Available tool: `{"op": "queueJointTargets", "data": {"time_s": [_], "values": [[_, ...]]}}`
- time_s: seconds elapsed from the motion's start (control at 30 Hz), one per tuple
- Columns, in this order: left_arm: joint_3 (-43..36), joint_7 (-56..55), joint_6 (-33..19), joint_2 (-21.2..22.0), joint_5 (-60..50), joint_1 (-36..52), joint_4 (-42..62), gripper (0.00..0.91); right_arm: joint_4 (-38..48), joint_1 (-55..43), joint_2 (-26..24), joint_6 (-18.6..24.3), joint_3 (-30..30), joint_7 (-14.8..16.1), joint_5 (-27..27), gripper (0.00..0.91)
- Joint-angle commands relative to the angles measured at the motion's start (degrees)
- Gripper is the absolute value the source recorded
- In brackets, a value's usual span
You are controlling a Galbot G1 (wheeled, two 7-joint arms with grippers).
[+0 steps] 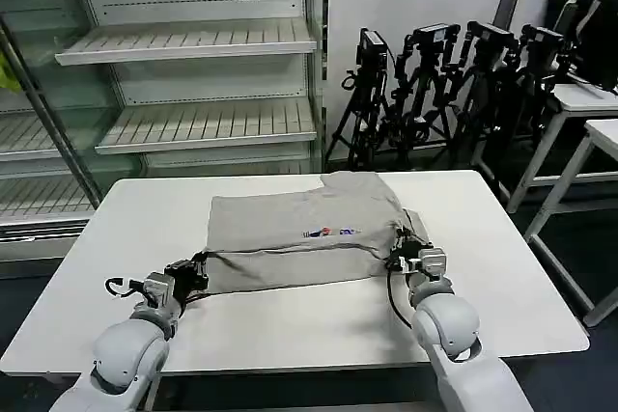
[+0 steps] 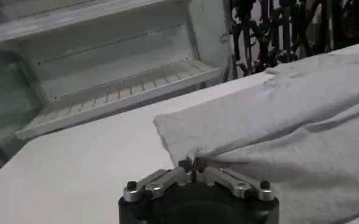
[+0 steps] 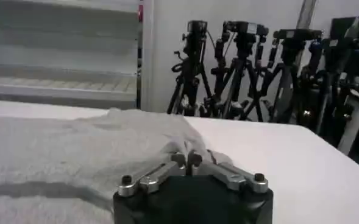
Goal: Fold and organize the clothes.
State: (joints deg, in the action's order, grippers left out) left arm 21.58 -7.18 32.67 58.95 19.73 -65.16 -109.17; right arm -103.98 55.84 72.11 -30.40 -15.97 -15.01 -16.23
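Pinching grey T-shirt (image 1: pixel 294 229) between them, left tool (image 1: pixel 200 268), right tool (image 1: pixel 399 256), both clamped on hem corners

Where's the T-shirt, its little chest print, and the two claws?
T-shirt (image 1: pixel 290 214): head view, upper folded layer.
Chest print (image 1: pixel 331 232): head view, its middle.
Left claw (image 1: pixel 200 268): head view, fingertips.
Right claw (image 1: pixel 398 256): head view, fingertips.

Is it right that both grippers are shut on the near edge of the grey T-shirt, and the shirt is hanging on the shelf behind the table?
Not quite. The left gripper and the right gripper are each shut on the T-shirt's near edge, but the shirt lies on the white table, not on the shelf, which stands behind it. The head view shows this.
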Motion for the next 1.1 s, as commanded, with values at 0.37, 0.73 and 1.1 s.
{"op": "queueJointTargets", "data": {"time_s": [0.37,0.73,1.1], "values": [[3.56,-0.57,0.35,3.84,0.01,-12.79,-9.63,0.907,-6.16,11.06,-1.18,2.11,-4.39,0.37,1.24,0.907],[1.48,-0.95,0.13,5.42,1.7,-9.03,-2.97,0.02,0.38,8.94,-0.63,0.8,-3.52,-1.68,-4.8,0.0],[2.27,-0.65,0.07,6.19,4.58,-11.44,-5.28,0.01,-0.51,9.54,-1.5,-0.4,-3.45,-1.84,-9.26,0.0]]}}
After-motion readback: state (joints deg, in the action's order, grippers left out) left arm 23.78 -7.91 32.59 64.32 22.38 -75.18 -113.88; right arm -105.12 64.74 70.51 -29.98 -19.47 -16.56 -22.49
